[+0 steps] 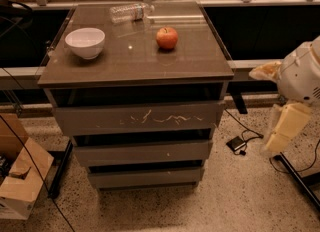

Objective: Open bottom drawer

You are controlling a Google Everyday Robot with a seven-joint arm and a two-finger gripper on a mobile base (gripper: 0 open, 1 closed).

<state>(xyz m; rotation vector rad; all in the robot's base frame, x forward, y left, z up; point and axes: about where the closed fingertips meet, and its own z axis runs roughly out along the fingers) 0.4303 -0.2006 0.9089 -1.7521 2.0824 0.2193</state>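
Observation:
The bottom drawer [145, 177] is the slim grey-brown front at the foot of the cabinet, flat and handleless, and it sits closed. Above it are the middle front [142, 152] and the taller front with white scratch marks [137, 118]. My gripper [281, 130] hangs at the right edge of the camera view, below the white arm housing [300, 73]. It is well to the right of the cabinet, higher than the middle front, and touches nothing.
On the cabinet top are a white bowl [85, 42], a red apple [167, 38] and a clear plastic bottle lying on its side [129, 12]. A cardboard box [20, 176] stands at the left on the floor. Cables and a small black adapter [236, 143] lie to the right.

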